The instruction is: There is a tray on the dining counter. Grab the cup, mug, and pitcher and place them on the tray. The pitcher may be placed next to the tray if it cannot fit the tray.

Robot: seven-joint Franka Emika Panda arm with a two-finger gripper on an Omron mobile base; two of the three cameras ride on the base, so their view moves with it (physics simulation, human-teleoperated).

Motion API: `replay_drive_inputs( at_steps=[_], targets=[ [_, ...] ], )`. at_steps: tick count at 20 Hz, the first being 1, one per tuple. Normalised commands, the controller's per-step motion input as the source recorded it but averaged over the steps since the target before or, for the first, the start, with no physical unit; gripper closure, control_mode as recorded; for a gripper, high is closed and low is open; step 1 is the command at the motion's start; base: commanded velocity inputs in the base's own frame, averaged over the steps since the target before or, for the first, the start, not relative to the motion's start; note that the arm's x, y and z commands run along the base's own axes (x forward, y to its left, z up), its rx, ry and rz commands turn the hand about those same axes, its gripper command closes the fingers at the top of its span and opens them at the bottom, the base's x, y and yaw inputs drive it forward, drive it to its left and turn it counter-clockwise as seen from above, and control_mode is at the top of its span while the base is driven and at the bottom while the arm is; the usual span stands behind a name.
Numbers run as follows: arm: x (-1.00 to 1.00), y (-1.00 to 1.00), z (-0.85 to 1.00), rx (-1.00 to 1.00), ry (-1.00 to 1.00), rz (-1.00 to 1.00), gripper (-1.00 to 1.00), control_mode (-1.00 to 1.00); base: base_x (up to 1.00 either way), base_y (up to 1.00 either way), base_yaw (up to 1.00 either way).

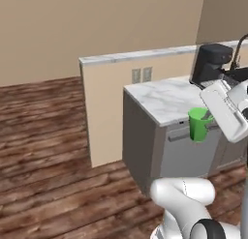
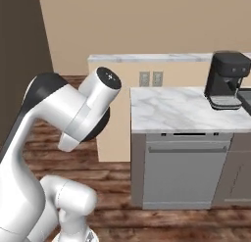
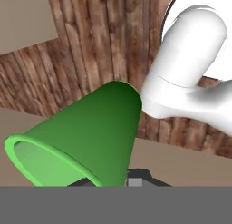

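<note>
The cup (image 1: pixel 197 124) is bright green and tapered. It hangs upright in the air in front of a marble-topped cabinet, at the right of the left base view. My gripper (image 1: pixel 208 118) is shut on the cup's rim, reaching in from the right. In the hand view the cup (image 3: pixel 90 137) lies large across the frame, rim to the lower left, with my gripper (image 3: pixel 115 181) clamped on its rim at the bottom. Wooden floor shows beyond it. The tray, the mug and the pitcher are out of view.
A short marble-topped cabinet (image 1: pixel 160 100) (image 2: pixel 186 108) with a grey dishwasher front (image 2: pixel 184 170) stands just behind the cup. A black coffee machine (image 1: pixel 210 64) (image 2: pixel 228 79) sits at its back. A beige half wall (image 1: pixel 104 112) flanks it. Open wooden floor (image 1: pixel 43 146) lies to the left.
</note>
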Motion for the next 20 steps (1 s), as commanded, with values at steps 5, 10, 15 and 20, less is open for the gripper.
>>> replay_drive_inputs(
  at_steps=[5, 10, 15, 20],
  targets=[
    [0.00, 0.00, 0.00, 0.00, 0.00, 0.00, 1.00, 1.00, 0.84, 1.00, -0.15],
    [0.00, 0.00, 0.00, 0.00, 0.00, 0.00, 1.00, 1.00, 0.92, 1.00, -0.13],
    [0.00, 0.00, 0.00, 0.00, 0.00, 0.00, 1.00, 1.00, 0.96, 1.00, -0.14],
    [0.00, 0.00, 0.00, 0.00, 0.00, 0.00, 1.00, 1.00, 0.99, 1.00, -0.20]
  ],
)
